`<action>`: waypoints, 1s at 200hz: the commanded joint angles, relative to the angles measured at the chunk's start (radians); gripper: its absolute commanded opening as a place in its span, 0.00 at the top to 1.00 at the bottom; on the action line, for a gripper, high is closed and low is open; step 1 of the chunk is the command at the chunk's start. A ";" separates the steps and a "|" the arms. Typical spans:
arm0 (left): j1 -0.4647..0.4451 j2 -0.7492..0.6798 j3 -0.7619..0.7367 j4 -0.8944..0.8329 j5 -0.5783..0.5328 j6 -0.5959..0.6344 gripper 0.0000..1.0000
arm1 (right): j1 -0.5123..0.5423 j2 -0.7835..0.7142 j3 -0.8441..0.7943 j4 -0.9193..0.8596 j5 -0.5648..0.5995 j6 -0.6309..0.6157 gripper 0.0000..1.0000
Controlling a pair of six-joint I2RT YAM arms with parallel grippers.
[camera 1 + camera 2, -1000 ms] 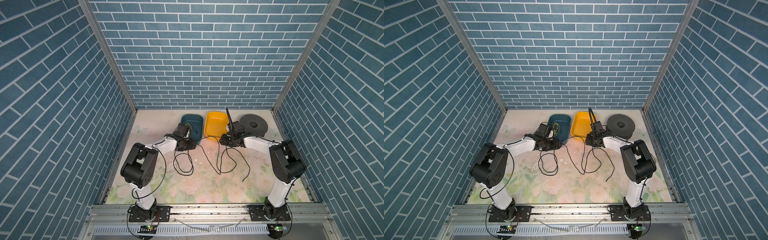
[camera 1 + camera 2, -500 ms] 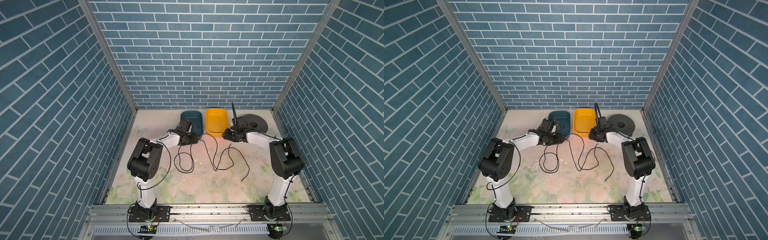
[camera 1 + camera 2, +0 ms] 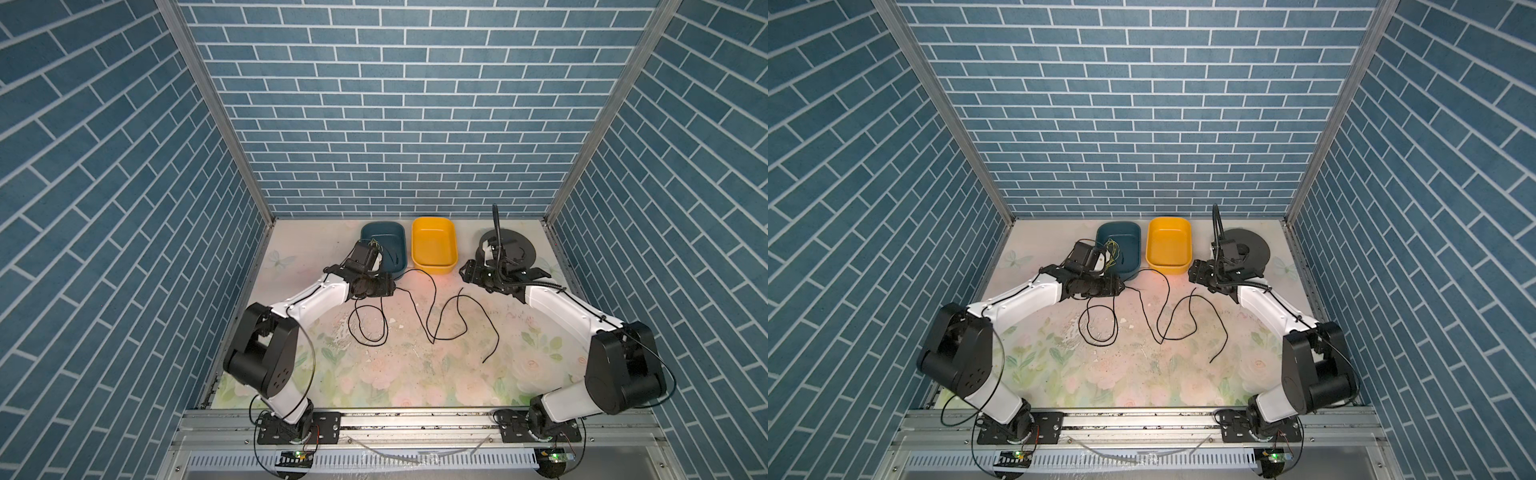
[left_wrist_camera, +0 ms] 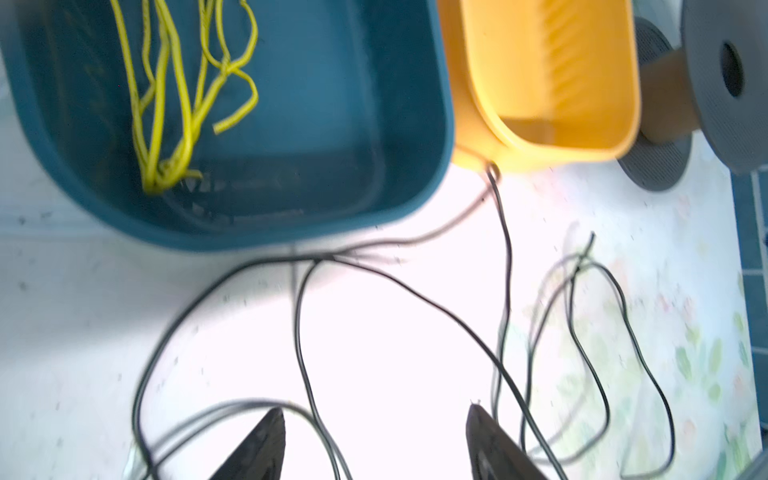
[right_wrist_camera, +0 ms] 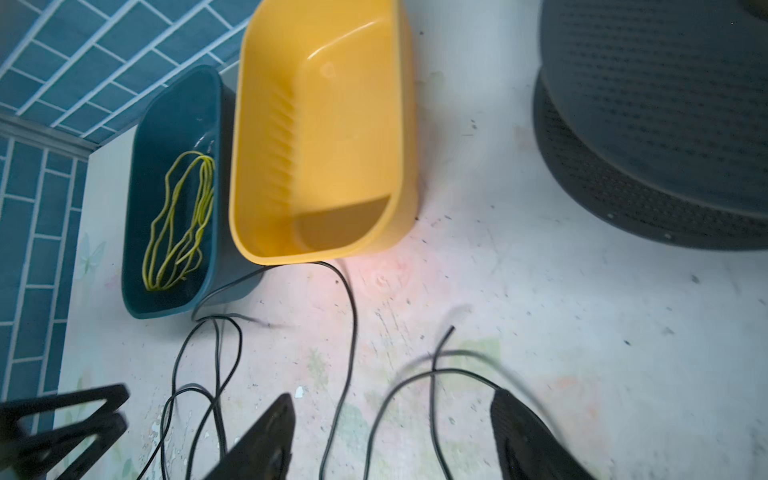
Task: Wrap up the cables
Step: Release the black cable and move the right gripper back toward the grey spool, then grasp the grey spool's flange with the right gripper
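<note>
Left hand (image 4: 374, 409) spread, apparently over cable (image 4: 297, 320).

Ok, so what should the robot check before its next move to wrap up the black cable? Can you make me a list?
1. Left gripper open: ok. Its jaws are apart and hold nothing.
2. Right gripper open: ok. Its jaws are apart and hold nothing.
3. Black cable close to the grippers: ok. Its strands show between the fingers in both wrist views.
4. Cable wrapped: not ok. It sprawls in loose loops on the table.
5. Cable free of the yellow bin: cannot tell. One bend lies right against the bin's near wall.
6. Yellow bin empty: ok.
</note>
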 commanded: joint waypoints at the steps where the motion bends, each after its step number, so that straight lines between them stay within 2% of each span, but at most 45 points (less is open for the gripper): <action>1: -0.012 -0.076 -0.063 -0.099 -0.022 0.023 0.29 | -0.058 -0.061 -0.079 -0.052 0.028 0.001 0.21; 25: -0.021 -0.173 -0.122 -0.106 -0.028 0.010 0.28 | -0.136 -0.127 -0.146 -0.011 0.013 0.027 0.18; 52: -0.025 -0.236 -0.158 -0.130 -0.025 0.002 0.28 | -0.236 -0.126 -0.189 0.061 -0.042 0.065 0.18; 101: -0.025 -0.301 -0.207 -0.126 -0.019 -0.003 0.28 | -0.434 0.015 -0.279 0.385 -0.194 0.241 0.18; 154: -0.025 -0.327 -0.220 -0.123 -0.007 -0.017 0.28 | -0.502 0.264 -0.229 0.711 -0.319 0.397 0.22; 182: -0.025 -0.350 -0.220 -0.138 -0.018 -0.016 0.28 | -0.517 0.320 -0.226 0.822 -0.350 0.474 0.26; 200: -0.026 -0.356 -0.222 -0.138 -0.025 -0.017 0.28 | -0.517 0.317 -0.234 0.834 -0.367 0.498 0.28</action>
